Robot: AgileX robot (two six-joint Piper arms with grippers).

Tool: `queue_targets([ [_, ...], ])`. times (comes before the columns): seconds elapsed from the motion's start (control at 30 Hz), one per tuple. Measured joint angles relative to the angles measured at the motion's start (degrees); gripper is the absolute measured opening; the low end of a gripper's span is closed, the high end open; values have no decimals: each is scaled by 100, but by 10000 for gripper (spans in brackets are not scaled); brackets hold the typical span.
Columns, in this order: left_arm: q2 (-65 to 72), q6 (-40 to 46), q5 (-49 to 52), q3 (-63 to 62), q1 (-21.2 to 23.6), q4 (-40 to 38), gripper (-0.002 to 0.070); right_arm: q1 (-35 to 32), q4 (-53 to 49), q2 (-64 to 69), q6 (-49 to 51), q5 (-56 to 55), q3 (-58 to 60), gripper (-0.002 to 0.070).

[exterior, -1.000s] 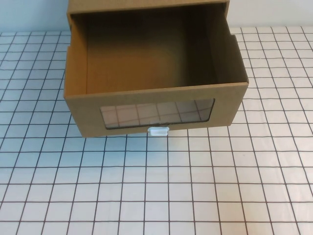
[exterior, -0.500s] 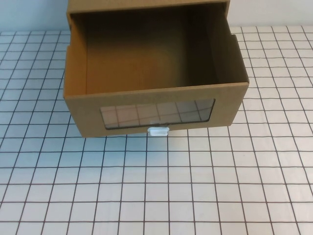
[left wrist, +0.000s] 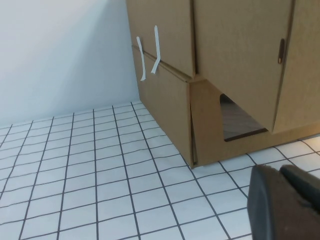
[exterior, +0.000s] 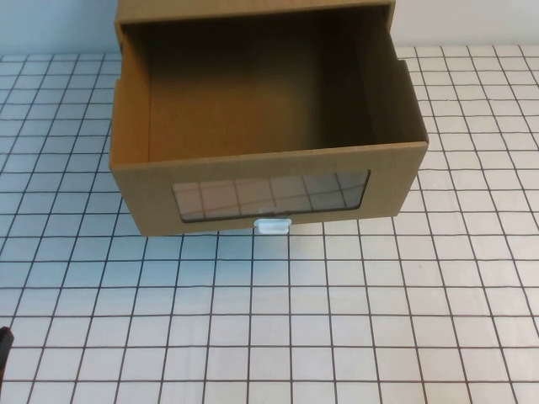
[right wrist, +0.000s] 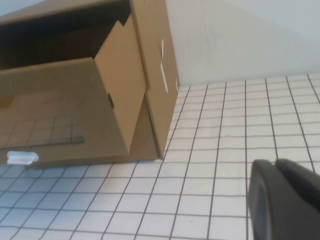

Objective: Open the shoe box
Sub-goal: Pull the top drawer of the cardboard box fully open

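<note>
**Matt card, glossy film**

Shoe box [exterior: 253,109] of smooth matt brown cardboard; window [exterior: 271,195] of clear glossy film; tab [exterior: 273,225] of white plastic. Table [exterior: 337,320] under smooth white gridded sheet. Left gripper [left wrist: 282,172], right gripper [right wrist: 277,162], low over table: dark, matt.

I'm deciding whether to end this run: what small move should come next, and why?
Probably just park both arms. The drawer is pulled far out of the box, its inside bare. The left tool hangs off the box's left side and the shut right tool off its right, neither touching it.
</note>
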Motion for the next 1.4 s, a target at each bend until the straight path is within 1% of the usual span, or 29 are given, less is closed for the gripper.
queue_targets([
  [0.37, 0, 0, 0, 0, 0, 0, -2, 0, -14, 0, 0, 395, 13, -14],
  [0.5, 0, 0, 10, 0, 0, 0, -2, 0, -512, 0, 0, 387, 24, -13],
  [0.67, 0, 0, 10, 0, 0, 0, -2, -56, -1119, 0, 0, 35, 57, -13],
  [0.77, 0, 0, 10, 0, 0, 0, -2, -321, -1217, 0, 0, -255, 160, -13],
  [0.87, 0, 0, 10, 0, 0, 0, -2, -531, -1256, 0, 0, -713, 552, -13],
  [1.0, 0, 0, 10, 0, 0, 0, -2, -585, -1433, 0, 0, -1546, 1191, -13],
  [1.07, 0, 0, 10, 0, 0, 0, -2, -585, -1443, 0, 0, -1629, 1269, -13],
  [1.2, 0, 0, 21, 0, 0, 0, -2, -607, -1453, 0, 0, -1470, 1277, -13],
  [1.4, 0, 0, 31, 0, 0, 0, -2, -633, -1453, 0, 0, -208, 1277, -13],
])
